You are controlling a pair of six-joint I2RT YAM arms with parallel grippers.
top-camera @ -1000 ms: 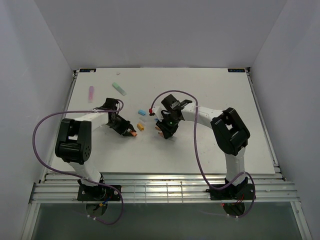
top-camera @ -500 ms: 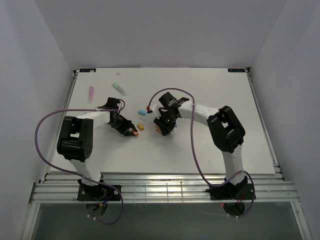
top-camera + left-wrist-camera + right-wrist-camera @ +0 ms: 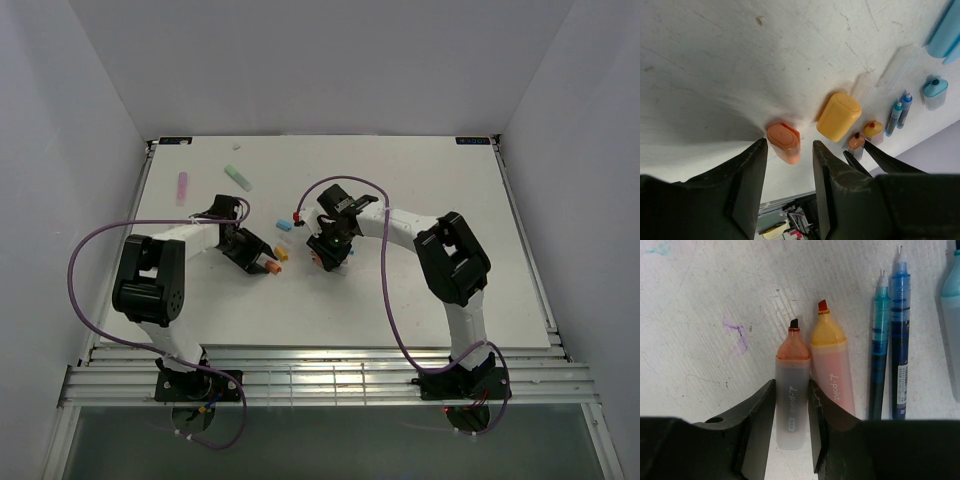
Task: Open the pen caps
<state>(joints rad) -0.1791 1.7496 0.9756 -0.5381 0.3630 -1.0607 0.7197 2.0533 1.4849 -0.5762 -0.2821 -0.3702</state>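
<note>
Here, uncapped and side by side, lie five: one dark-nibbed orange highlighter (image 3: pixel 792 365), one red-nibbed orange highlighter (image 3: pixel 830 360), two thin blue pens (image 3: pixel 899 330), one light blue highlighter (image 3: pixel 952 315). The right claw (image 3: pixel 791 390) is clamped on the dark-nibbed one. The left claw (image 3: pixel 790 150) stands apart around one loose orange cap (image 3: pixel 784 143), with one yellow cap (image 3: pixel 839 116) beside it. Scuffed white tabletop (image 3: pixel 420 290), pale walls (image 3: pixel 320 60).

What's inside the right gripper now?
An uncapped orange highlighter, tip bare, lies between the fingers of the right gripper, touched on both sides. Those sides are covered by the fingers.
</note>
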